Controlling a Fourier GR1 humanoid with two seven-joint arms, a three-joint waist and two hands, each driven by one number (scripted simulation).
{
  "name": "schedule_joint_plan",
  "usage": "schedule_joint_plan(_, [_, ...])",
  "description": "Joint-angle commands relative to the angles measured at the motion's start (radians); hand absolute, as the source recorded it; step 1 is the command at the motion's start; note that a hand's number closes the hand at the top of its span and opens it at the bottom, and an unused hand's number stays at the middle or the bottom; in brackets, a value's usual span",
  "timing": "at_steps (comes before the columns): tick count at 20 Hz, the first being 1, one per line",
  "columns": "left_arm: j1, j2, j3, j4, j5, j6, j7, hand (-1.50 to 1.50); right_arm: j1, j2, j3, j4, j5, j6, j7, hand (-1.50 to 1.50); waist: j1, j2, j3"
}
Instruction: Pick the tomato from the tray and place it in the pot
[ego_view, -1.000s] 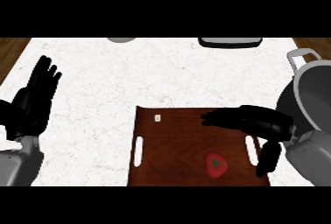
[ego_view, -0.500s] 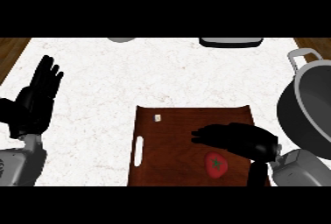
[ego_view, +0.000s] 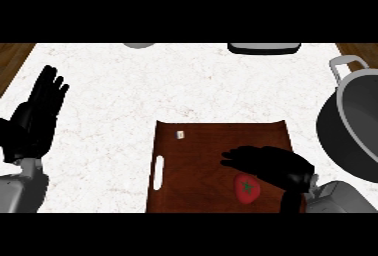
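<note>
Right hand (ego_view: 272, 167) has slid back over the tray (ego_view: 214, 137), now just above the tomato (ego_view: 247, 188).
Fingers apart, holding nothing; the tomato lies near the tray's front right. Closing off-centre could roll it away. Left hand (ego_view: 35, 117) rests open at left.

The right hand (ego_view: 272, 166) hangs over the brown tray (ego_view: 199, 150), fingers (ego_view: 238, 157) relaxed, just beside the tomato (ego_view: 246, 189). The pot (ego_view: 356, 135) stands at right; the left hand (ego_view: 33, 125) rests open at left.
</note>
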Motion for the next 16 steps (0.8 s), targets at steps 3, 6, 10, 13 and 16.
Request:
schedule_joint_plan(3, [-0.013, -0.040, 0.007, 0.033, -0.042, -0.017, -0.023, 0.00, -0.029, 0.086, -0.030, 0.146, 0.094, -0.001, -0.079, -1.50, 0.002, 0.001, 0.000])
schedule_joint_plan(6, [0.036, -0.062, 0.001, -0.013, -0.079, -0.008, -0.023, 0.00, 0.024, 0.107, -0.025, 0.083, 0.158, -0.015, -0.071, -1.50, 0.001, 0.000, 0.000])
schedule_joint_plan(10, [-0.054, -0.001, 0.087, 0.012, -0.001, -0.072, 0.049, 0.00, -0.001, 0.169, -0.026, 0.163, 0.206, -0.034, -0.050, -1.50, 0.001, 0.001, 0.000])
schedule_joint_plan(13, [0.062, -0.091, -0.023, -0.135, -0.101, 0.004, 0.068, 0.00, 0.015, 0.176, -0.028, 0.251, 0.263, -0.104, -0.111, -1.50, 0.004, 0.000, 0.000])
schedule_joint_plan(16, [0.041, -0.072, 0.042, -0.016, -0.069, -0.071, -0.019, 0.00, 0.036, 0.192, -0.023, 0.252, 0.291, -0.106, -0.162, -1.50, 0.001, 0.001, 0.000])
